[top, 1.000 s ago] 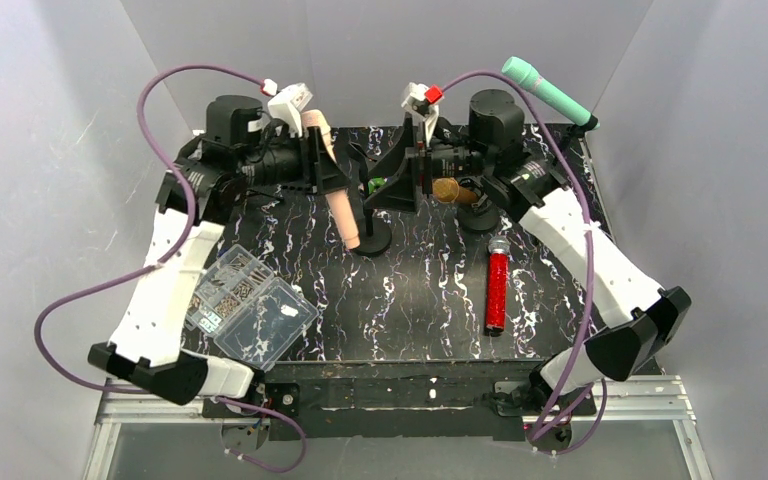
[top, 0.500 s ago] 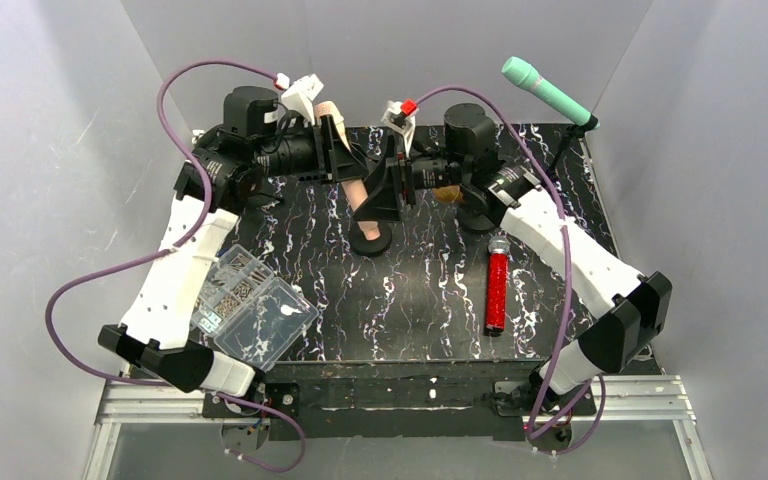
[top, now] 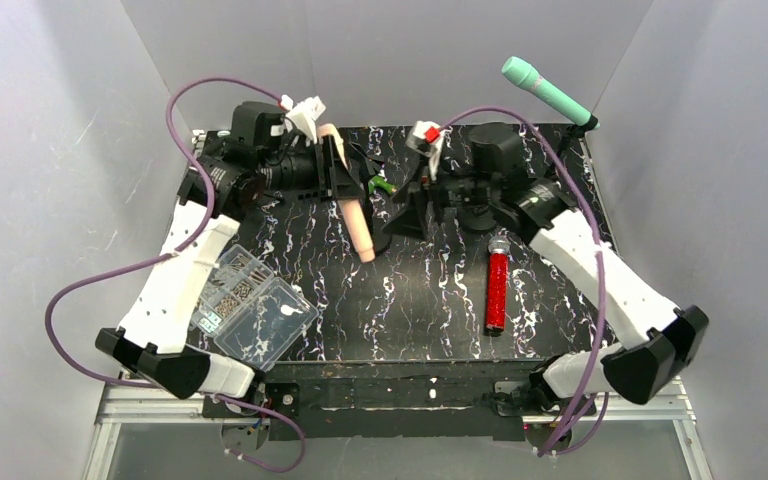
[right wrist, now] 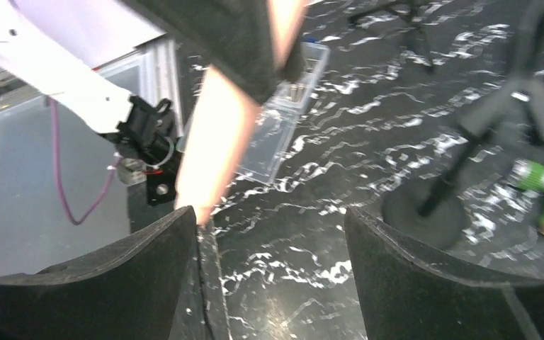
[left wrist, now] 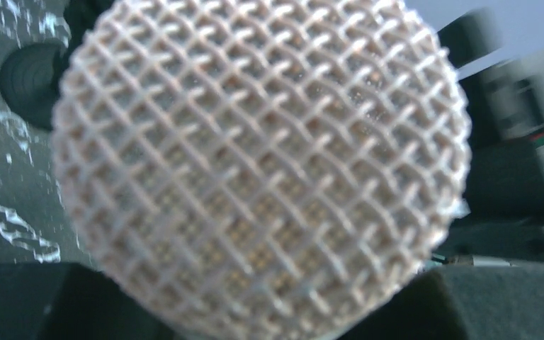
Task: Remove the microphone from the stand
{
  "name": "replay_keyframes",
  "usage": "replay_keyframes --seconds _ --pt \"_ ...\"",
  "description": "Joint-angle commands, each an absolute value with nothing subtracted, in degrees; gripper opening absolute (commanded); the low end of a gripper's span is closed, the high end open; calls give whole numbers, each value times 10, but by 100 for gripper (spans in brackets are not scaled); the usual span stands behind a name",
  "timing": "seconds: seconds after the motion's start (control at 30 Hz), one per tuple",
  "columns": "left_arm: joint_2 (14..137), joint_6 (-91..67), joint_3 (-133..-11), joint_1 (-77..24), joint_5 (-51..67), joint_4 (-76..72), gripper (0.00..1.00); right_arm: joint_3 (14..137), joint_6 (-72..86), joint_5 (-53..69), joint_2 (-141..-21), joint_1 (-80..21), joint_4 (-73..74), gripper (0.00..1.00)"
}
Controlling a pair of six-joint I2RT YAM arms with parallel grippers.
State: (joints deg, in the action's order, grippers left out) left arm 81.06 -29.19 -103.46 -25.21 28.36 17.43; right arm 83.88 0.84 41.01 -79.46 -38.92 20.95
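microphone point(top: 356, 218) — pinched in left claw point(top: 337, 173) | right claw point(right wrist: 272, 235) — agape

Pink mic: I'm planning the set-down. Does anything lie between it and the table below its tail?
Nothing visible. The mic, held by the left tool, hangs tilted over bare table; the stand is apart.
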Motion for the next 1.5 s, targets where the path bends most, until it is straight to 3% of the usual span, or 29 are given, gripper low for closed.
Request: replay_keyframes --seconds 0.0,0.53,0.93,1.47 --pt "764 -306 -974 -275 278 241 0 829 -48 375 -735 -321 242 86" --pt "805 -313 -849 -446 97 330 0 781 -83 321 -617 -142 254 86" --pt "950 -335 -925 -551 9 358 0 726 -68 291 -564 -90 227 86" --pt "1072 -430 -950 -557 88 319 0 717 -79 242 -522 -68 245 87"
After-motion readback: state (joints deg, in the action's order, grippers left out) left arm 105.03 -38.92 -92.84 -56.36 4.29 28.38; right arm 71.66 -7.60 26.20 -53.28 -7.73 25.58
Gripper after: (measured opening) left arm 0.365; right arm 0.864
